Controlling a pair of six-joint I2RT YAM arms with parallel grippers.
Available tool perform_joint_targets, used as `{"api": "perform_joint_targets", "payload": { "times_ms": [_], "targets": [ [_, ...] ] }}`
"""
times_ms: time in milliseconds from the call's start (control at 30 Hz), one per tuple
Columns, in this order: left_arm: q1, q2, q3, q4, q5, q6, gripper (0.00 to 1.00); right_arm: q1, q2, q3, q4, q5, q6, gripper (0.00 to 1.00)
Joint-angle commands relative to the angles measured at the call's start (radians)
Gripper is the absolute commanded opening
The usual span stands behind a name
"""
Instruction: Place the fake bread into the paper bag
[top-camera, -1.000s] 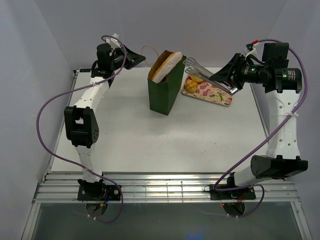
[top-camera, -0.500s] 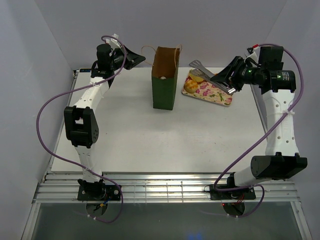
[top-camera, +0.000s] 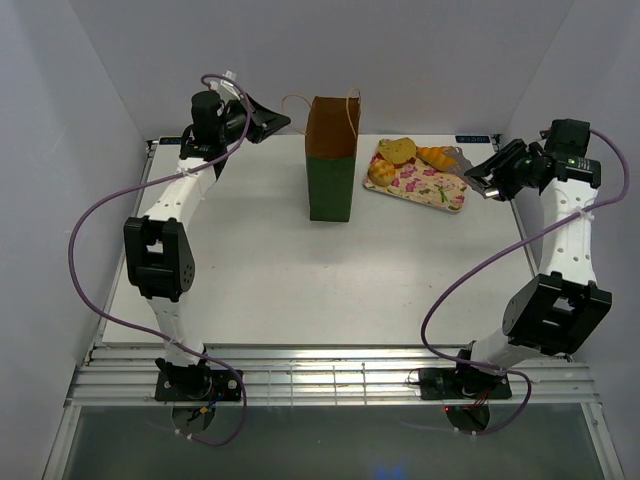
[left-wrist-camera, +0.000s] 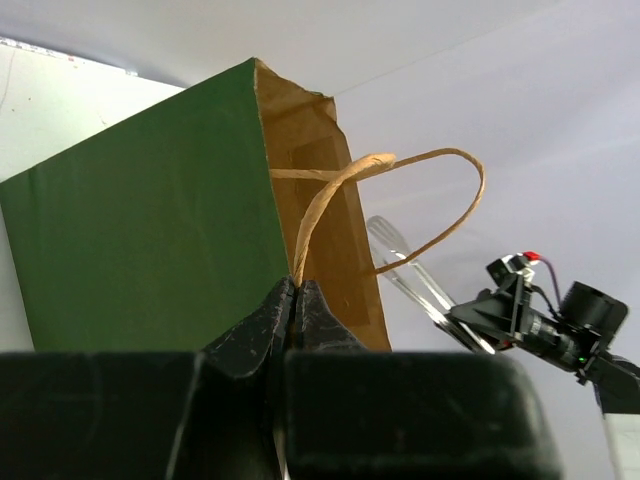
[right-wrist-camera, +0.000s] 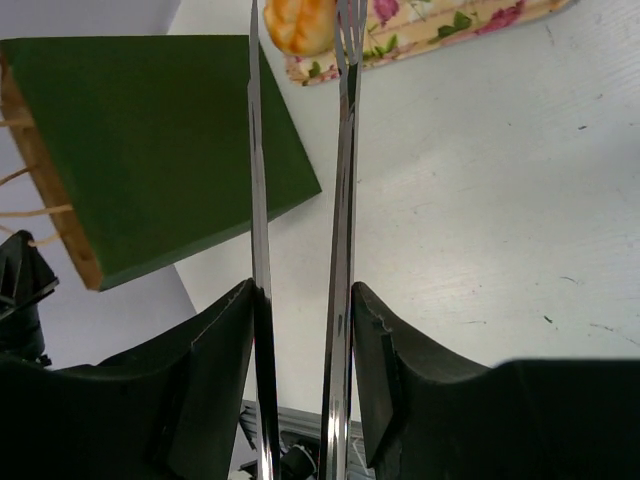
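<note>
Paper bag (top-camera: 332, 185) upright at the far middle of the white table (top-camera: 300, 280): tall, rectangular, matte dark green outside, brown kraft inside at the open mouth. Left gripper (left-wrist-camera: 295, 292) pinched tight on a twisted tan paper handle (left-wrist-camera: 322, 200) at the bag's left rim, with the loop arching up from between the black fingertips. Fake bread (top-camera: 384, 174) just right of the bag, lying on a flat floral tray (top-camera: 445, 195): a glossy golden round bun (top-camera: 380, 170) at the near left corner, a lumpier bun (top-camera: 398, 150) beyond it, a ridged croissant (top-camera: 435, 155) further right. Right gripper (right-wrist-camera: 300, 300) clamped narrow around shiny metal tongs (right-wrist-camera: 343, 150), their two thin flat blades running side by side between the black jaws with a slim gap between. Tong tips pointing toward the tray and the round bun, above the table and well right of the bag. Whether the tips touch any bread: cannot tell.
</note>
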Motion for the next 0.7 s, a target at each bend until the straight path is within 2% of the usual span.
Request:
{"api": "perform_joint_targets", "payload": {
  "times_ms": [0, 133, 367, 467, 667],
  "targets": [
    [0.002, -0.086, -0.025, 0.006, 0.011, -0.002, 0.00, -0.006, -0.004, -0.067, 0.147, 0.018, 0.032, 0.48],
    [0.003, -0.095, -0.042, 0.010, 0.017, -0.009, 0.00, -0.018, 0.035, -0.122, 0.240, 0.045, 0.050, 0.47],
    [0.002, -0.106, -0.041, -0.017, 0.014, 0.007, 0.00, -0.041, 0.133, -0.087, 0.251, 0.139, 0.014, 0.48],
    [0.003, -0.109, -0.052, -0.017, 0.013, 0.006, 0.00, -0.049, 0.171, -0.093, 0.267, 0.135, 0.018, 0.49],
    [0.002, -0.117, -0.078, -0.006, 0.007, 0.006, 0.00, -0.052, 0.205, -0.162, 0.460, 0.036, 0.079, 0.51]
  ]
}}
